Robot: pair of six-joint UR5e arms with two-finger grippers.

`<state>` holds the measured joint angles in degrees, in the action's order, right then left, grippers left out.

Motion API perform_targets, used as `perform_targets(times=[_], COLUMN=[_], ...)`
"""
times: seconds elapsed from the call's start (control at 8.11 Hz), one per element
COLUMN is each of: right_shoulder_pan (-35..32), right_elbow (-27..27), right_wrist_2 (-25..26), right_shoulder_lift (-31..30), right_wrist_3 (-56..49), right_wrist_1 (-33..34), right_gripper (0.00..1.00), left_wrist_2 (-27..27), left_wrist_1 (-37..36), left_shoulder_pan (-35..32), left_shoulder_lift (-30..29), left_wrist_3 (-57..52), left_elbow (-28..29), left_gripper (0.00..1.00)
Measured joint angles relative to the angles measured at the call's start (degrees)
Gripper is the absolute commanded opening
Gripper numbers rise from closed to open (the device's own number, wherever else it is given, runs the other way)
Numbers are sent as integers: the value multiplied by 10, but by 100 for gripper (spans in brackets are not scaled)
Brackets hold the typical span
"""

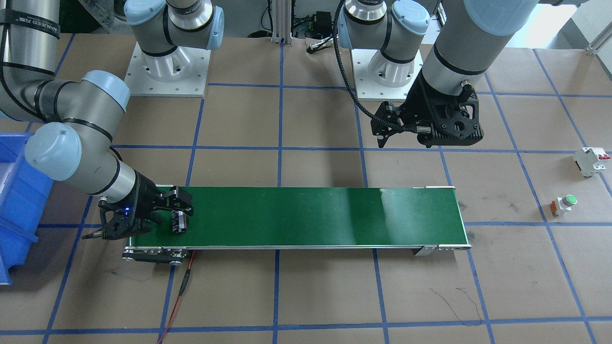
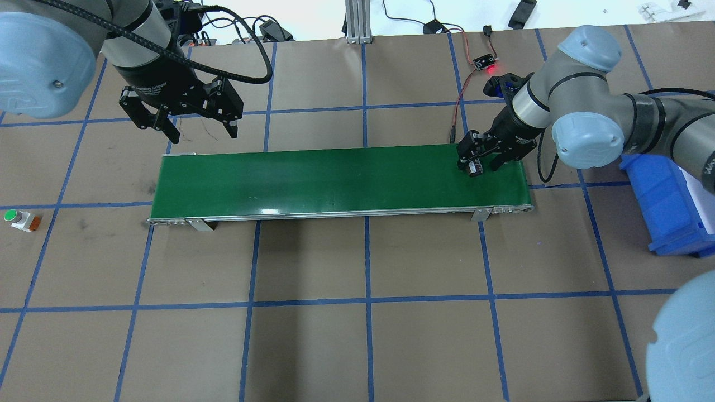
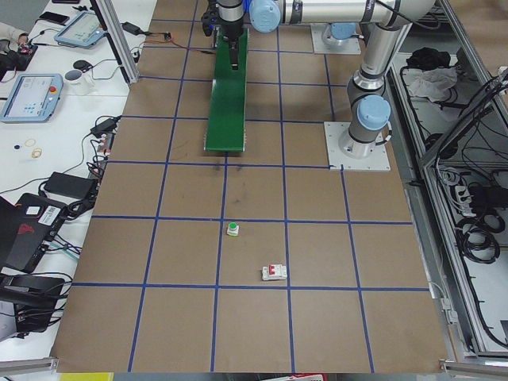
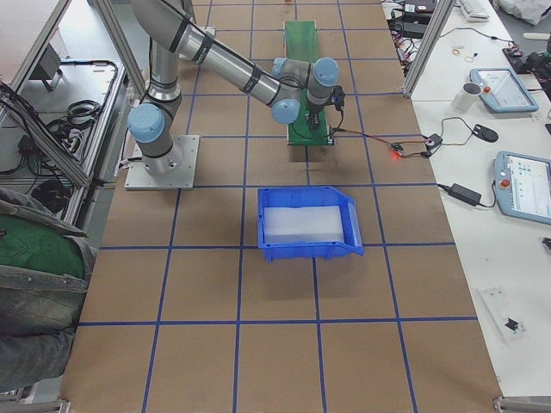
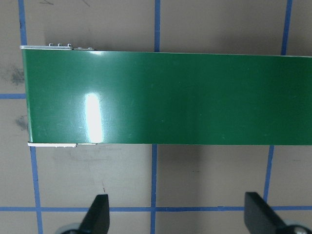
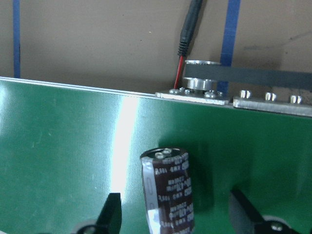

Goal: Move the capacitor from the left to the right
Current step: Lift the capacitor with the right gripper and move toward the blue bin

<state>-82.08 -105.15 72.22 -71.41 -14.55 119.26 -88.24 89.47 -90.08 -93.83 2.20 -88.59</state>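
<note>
The capacitor (image 6: 168, 190), a stubby dark cylinder with printed markings and a silvery top, lies on its side on the green conveyor belt (image 2: 335, 178) at its right end. It also shows in the overhead view (image 2: 475, 167) and the front view (image 1: 179, 222). My right gripper (image 2: 480, 163) is low over the belt and open. Its fingers (image 6: 113, 209) stand on either side of the capacitor, with a gap showing on each side. My left gripper (image 2: 192, 131) is open and empty, raised beside the belt's left end; its fingertips (image 5: 100, 212) show over brown paper.
A blue bin (image 2: 665, 206) sits to the right of the belt, under my right arm. A white circuit breaker (image 1: 591, 161) and a green-capped push button (image 2: 19, 219) lie on the table's left side. A red wire (image 1: 184, 282) runs from the belt's right end.
</note>
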Motion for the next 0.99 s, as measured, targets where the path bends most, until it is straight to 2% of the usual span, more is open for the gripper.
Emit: perform_targets(times=[0.12, 0.25, 0.74, 0.99], right_shoulder_pan=[1, 1, 7, 22], right_elbow=[1, 2, 10, 44], right_wrist_2=[3, 8, 32, 80], right_shoulder_lift=[0, -1, -4, -15], right_wrist_3=[0, -1, -14, -25], right_wrist_1=[0, -2, -15, -47], right_gripper=[4, 0, 0, 0], left_wrist_2=[0, 0, 0, 0], left_wrist_1=[0, 0, 0, 0], left_shoulder_pan=[0, 0, 0, 0], left_shoulder_lift=[0, 0, 1, 1], left_wrist_3=[0, 0, 0, 0], left_elbow=[0, 0, 0, 0], left_gripper=[97, 97, 97, 97])
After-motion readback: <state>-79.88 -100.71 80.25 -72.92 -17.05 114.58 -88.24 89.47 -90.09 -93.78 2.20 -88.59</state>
